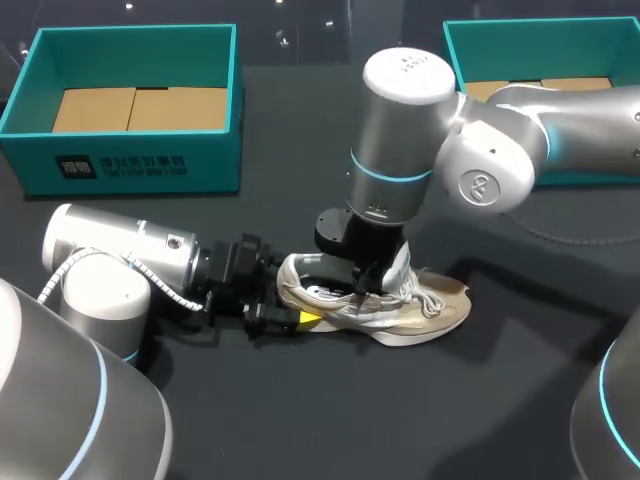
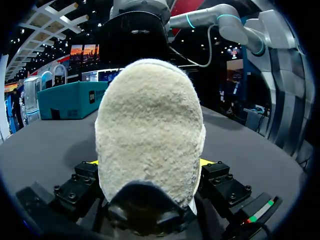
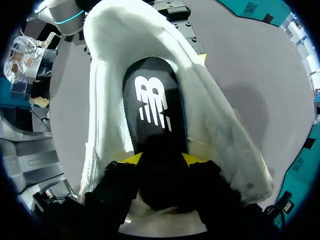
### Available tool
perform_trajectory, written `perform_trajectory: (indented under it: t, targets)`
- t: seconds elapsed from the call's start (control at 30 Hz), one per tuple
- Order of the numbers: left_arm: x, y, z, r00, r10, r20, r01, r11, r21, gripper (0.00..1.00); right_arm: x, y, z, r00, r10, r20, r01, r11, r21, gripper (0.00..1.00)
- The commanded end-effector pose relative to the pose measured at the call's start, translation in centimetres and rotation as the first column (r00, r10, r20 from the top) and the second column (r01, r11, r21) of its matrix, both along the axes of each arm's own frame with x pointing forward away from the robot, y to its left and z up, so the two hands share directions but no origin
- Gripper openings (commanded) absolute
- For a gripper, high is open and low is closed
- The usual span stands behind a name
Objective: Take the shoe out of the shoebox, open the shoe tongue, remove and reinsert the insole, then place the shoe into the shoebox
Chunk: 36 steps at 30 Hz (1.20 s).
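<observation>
A beige-and-white shoe stands upright on the dark table, toe pointing right. My left gripper comes in level from the left and is shut on the shoe's heel. In the left wrist view the fuzzy heel fills the space between the yellow fingertips. My right gripper reaches down into the shoe's mouth. In the right wrist view its fingertips stand apart over the black insole, which lies flat inside the shoe; this gripper is open.
A teal shoebox with a cardboard floor stands at the back left. A second teal box stands at the back right, partly behind my right arm. Bare table lies in front of the shoe.
</observation>
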<state>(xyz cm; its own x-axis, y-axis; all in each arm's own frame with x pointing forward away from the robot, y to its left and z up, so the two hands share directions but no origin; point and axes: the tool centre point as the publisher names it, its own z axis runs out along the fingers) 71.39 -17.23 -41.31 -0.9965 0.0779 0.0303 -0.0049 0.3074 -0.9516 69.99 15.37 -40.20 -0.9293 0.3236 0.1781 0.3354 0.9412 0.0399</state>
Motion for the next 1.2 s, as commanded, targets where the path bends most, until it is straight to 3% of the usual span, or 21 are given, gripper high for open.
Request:
perform_trajectory:
  t: [0.03,0.1,0.17,0.2,0.23,0.5,0.9,1.2]
  targets:
    - [0.0,0.1,-0.1,1.000,0.000,0.001,0.000,1.000,0.000,0.00,-0.3,1.0,-2.7,0.999,0.007,-0.050,-0.007,1.000,0.003,0.40]
    - [0.0,0.1,-0.1,1.000,0.000,0.001,0.000,1.000,0.000,0.00,-0.7,0.8,-2.9,0.998,0.001,-0.064,0.000,1.000,0.010,0.30]
    - [0.0,0.1,-0.1,1.000,0.000,0.001,0.000,1.000,0.000,0.00,-1.1,0.6,-3.1,0.997,-0.004,-0.076,0.005,1.000,0.016,0.16]
    - [0.0,0.1,-0.1,1.000,0.000,0.001,0.000,1.000,0.000,0.00,-1.3,0.5,-3.1,0.997,-0.004,-0.079,0.005,1.000,0.018,0.04]
    - [0.0,0.1,-0.1,1.000,0.000,0.001,0.000,1.000,0.000,0.00,-1.5,0.4,-3.0,0.997,-0.003,-0.083,0.005,1.000,0.020,0.00]
    - [0.0,0.1,-0.1,1.000,0.000,0.001,0.000,1.000,0.000,0.00,-2.3,-0.5,-1.8,0.997,0.006,-0.078,0.000,0.997,0.083,0.00]
    - [0.0,0.1,-0.1,1.000,0.000,0.001,0.000,1.000,0.000,0.00,-1.7,-1.2,2.1,0.998,0.030,0.052,-0.042,0.965,0.258,0.00]
    - [0.0,0.1,-0.1,1.000,0.000,0.001,0.000,1.000,0.000,0.00,-1.2,-1.2,3.7,0.991,0.050,0.127,-0.094,0.924,0.372,0.00]
